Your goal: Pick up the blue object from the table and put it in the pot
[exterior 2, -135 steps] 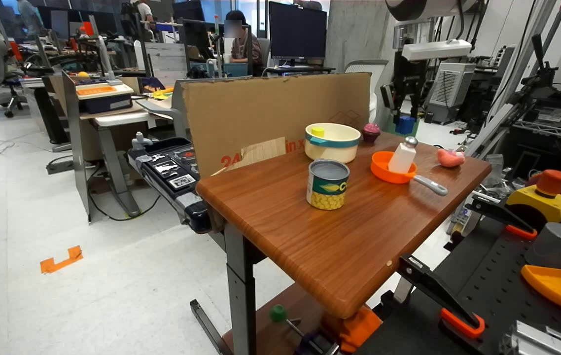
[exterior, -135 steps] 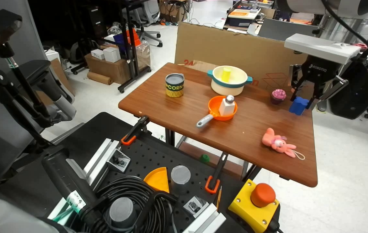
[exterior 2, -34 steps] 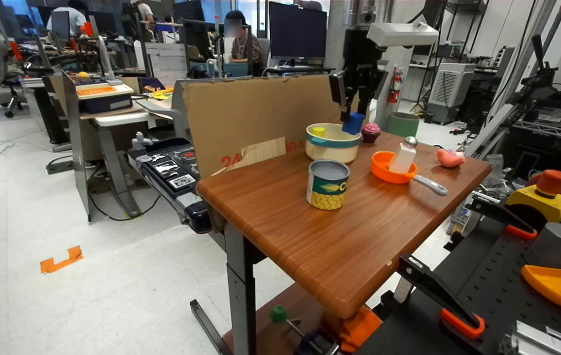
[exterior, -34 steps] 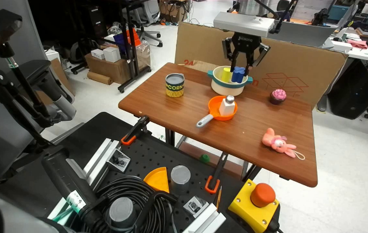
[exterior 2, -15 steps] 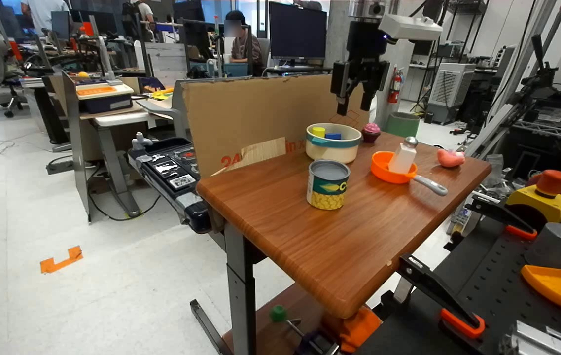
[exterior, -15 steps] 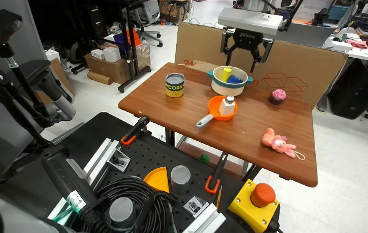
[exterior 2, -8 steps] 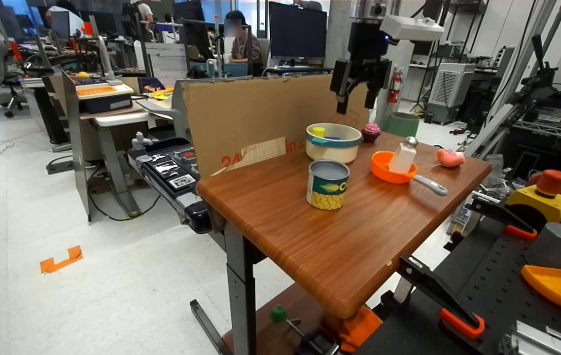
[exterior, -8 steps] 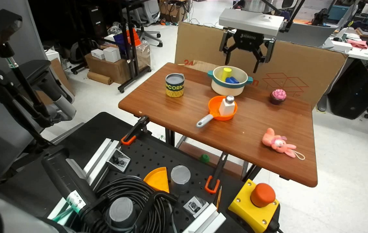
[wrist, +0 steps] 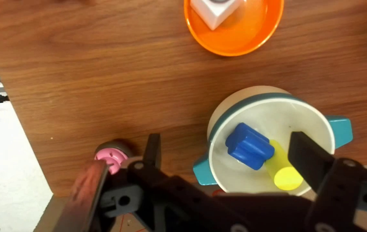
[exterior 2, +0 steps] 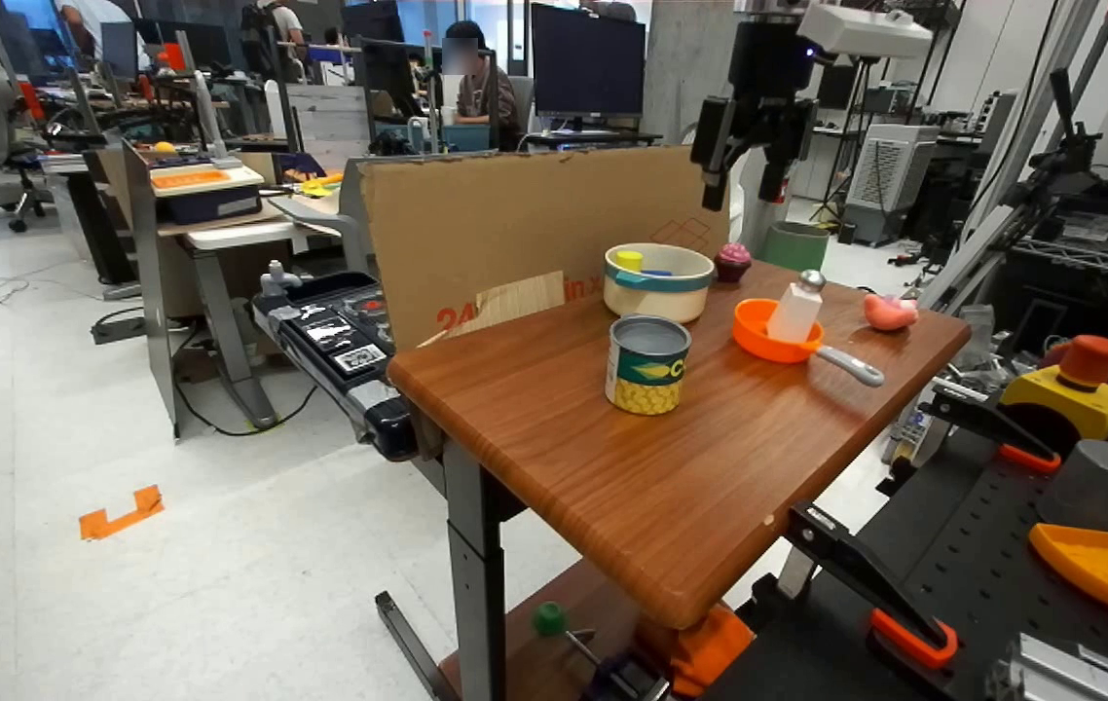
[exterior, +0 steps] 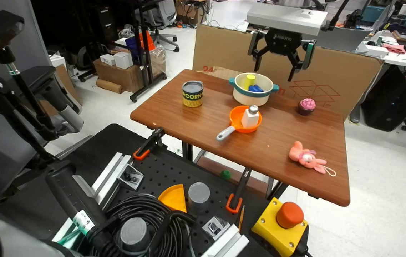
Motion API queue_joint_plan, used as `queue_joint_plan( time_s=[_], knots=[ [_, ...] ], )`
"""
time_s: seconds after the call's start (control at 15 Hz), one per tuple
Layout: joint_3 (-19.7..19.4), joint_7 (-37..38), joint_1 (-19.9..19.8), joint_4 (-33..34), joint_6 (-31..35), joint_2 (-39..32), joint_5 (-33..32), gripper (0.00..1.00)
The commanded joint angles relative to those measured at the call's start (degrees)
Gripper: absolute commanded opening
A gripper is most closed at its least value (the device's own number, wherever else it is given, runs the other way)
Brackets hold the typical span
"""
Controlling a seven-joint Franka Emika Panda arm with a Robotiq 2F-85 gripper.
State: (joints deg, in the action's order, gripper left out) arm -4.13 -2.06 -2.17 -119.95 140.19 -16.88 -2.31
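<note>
Chunky dark blue lobed block (wrist: 249, 146), apparently smooth plastic: judged light, stiff, somewhat slippery, not fragile. If handled, best held across opposite long sides. Block lies inside the teal-handled round cream pot (wrist: 286, 112), below and well apart from the two-fingered black gripper (exterior: 273, 74), which is spread wide, holding nothing.

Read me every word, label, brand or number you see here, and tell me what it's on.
"CORN": on the can.
"ROBOTIQ", slightly blurred: on the black housing above the fingers.
"24", in red: on the cardboard panel.
"in x", in red: on the same panel, beside the pot in an exterior view.
Too small to read: the labels on the black case and the sticker on the black tube.
</note>
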Motion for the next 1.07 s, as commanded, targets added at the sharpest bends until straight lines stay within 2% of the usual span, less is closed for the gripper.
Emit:
queue_joint_plan(
  time_s=[0.0, 0.53, 1.0],
  knots=[
    [-0.6, -0.2, -0.8, -8.3, 1.8, 7.7, -1.9, 1.00],
    [-1.6, -4.5, -3.0, -19.4, 3.1, 18.5, -3.3, 1.00],
    [-3.4, -13.6, -4.3, -27.1, 5.6, 25.7, -2.8, 1.00]
  ],
)
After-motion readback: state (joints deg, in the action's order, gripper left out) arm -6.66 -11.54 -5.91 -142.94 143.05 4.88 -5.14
